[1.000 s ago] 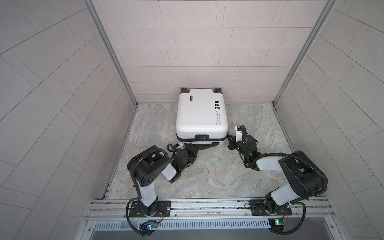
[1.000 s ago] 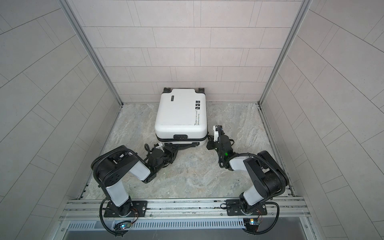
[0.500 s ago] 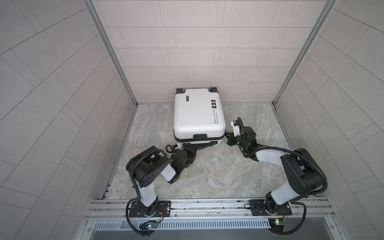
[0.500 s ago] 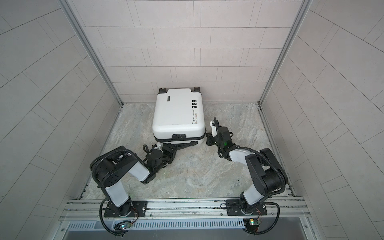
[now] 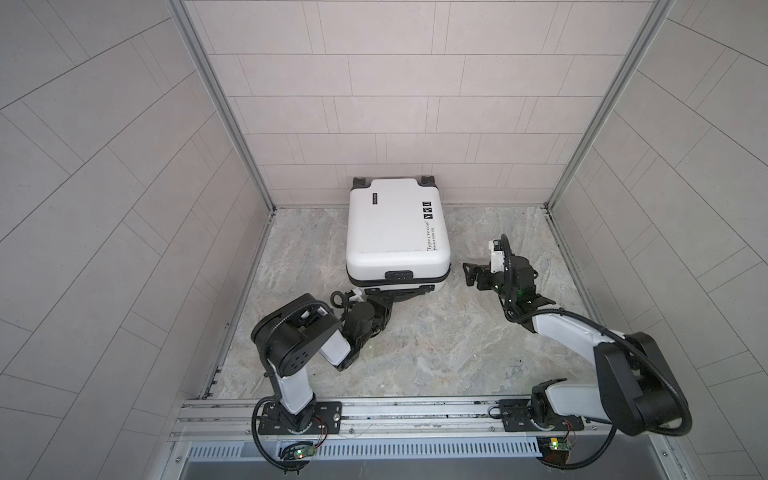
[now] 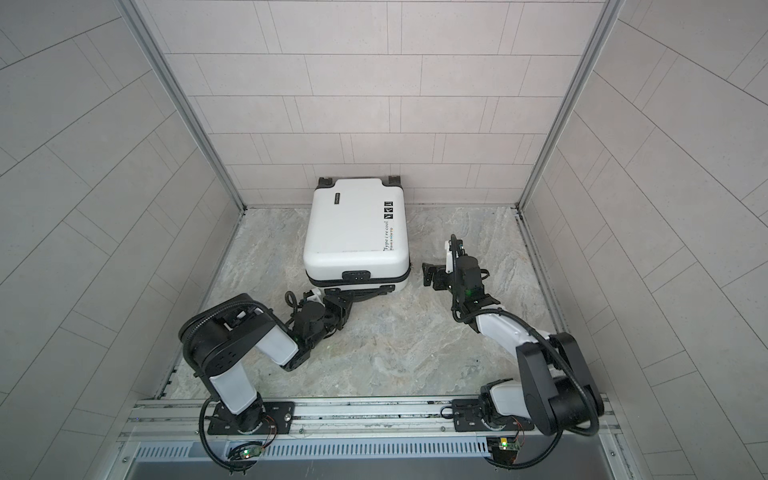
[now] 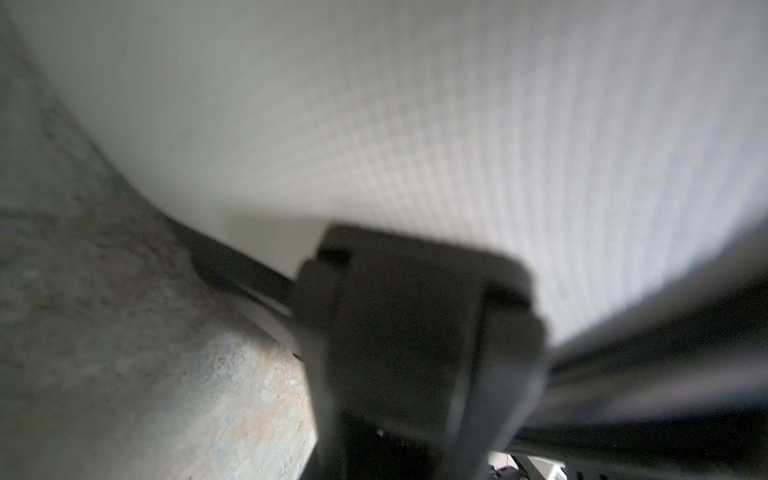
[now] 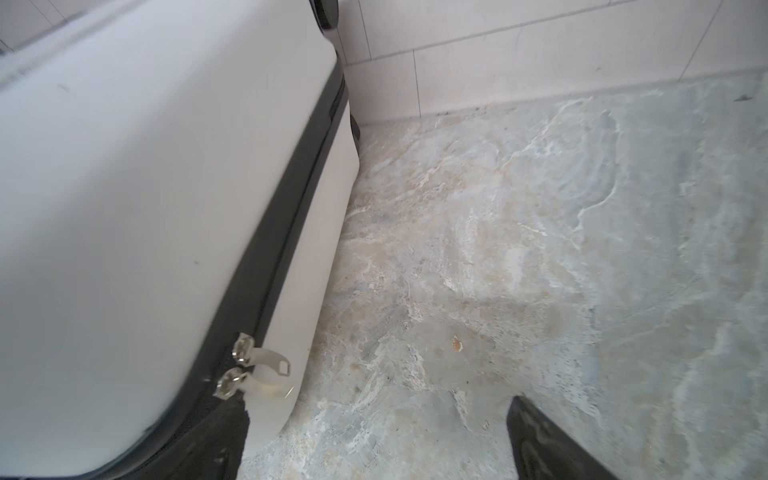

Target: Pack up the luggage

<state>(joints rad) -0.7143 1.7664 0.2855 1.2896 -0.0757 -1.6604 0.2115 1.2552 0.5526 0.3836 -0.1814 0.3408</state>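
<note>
At twelve o'clock lies the white hard-shell suitcase (image 5: pixel 397 232), closed, black-trimmed; right gripper (image 5: pixel 469 274) gapes empty, left gripper (image 5: pixel 384 300) I cannot tell.

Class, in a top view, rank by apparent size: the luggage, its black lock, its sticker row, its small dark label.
1. luggage
2. black lock and sticker row, too alike to separate
3. dark label

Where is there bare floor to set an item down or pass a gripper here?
Free: the floor between the left arm and right arm; the strip between the luggage and the left wall; the back right corner. Crowded: the luggage's near edge, where the left gripper sits, and its right side, beside the open right gripper.
</note>
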